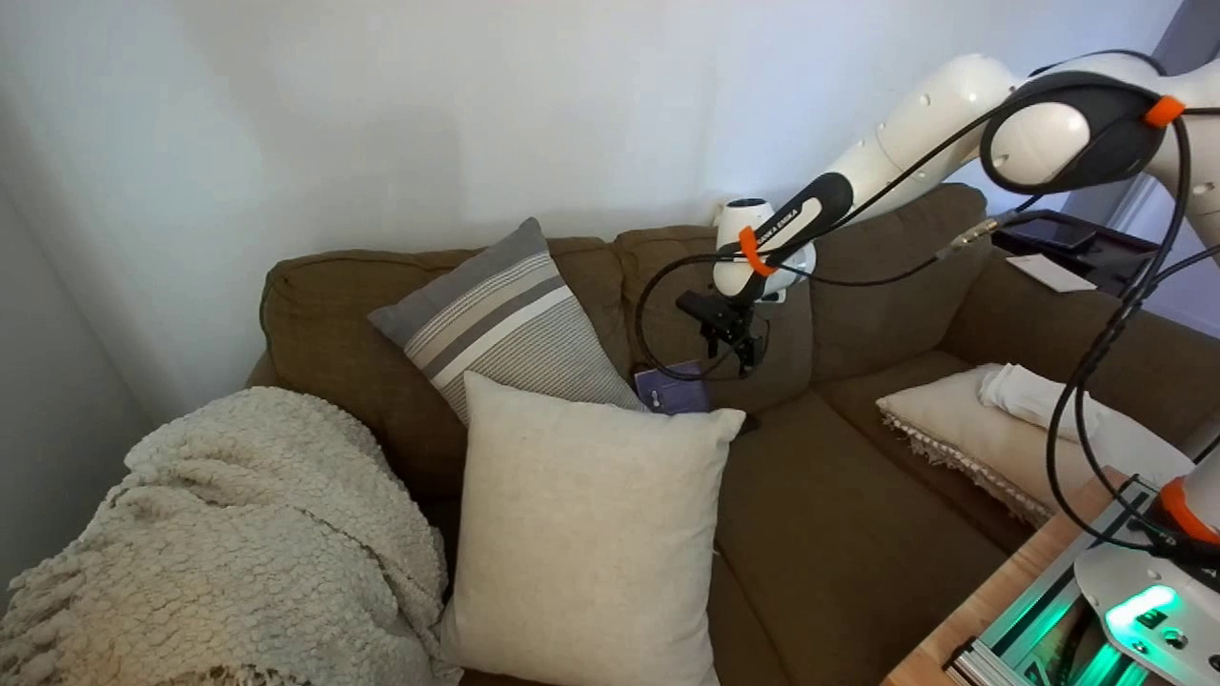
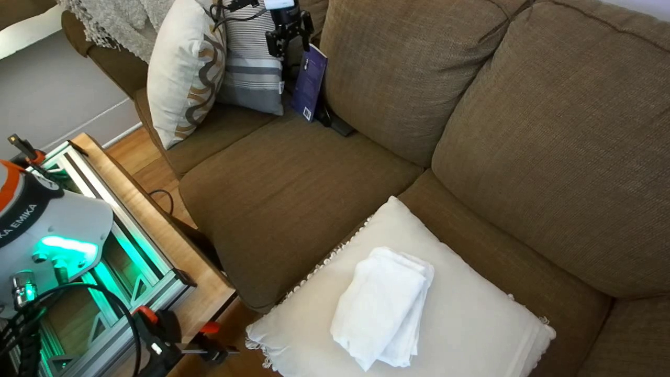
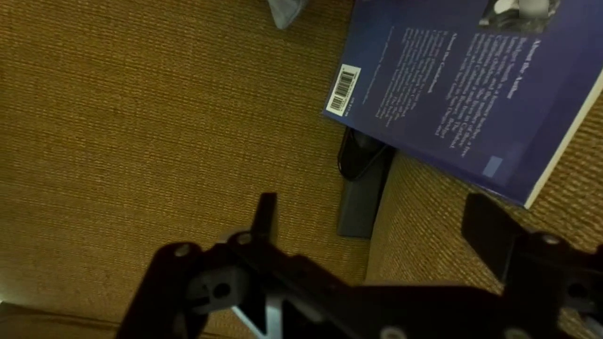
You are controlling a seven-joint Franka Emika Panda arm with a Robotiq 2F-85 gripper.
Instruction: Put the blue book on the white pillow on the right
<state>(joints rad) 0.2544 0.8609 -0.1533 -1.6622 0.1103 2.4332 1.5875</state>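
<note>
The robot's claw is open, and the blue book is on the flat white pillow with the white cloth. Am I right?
Almost! The blue book isn't on the flat white pillow: both exterior views show it beside the grey striped pillow. The rest is right: the gripper is open, and the white cloth lies on that flat white pillow.

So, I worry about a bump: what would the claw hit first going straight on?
Probably the dark object on the seat, roughly ahead of the claw in the wrist view; depth is unclear, so the back cushion or blue book might come first.
</note>
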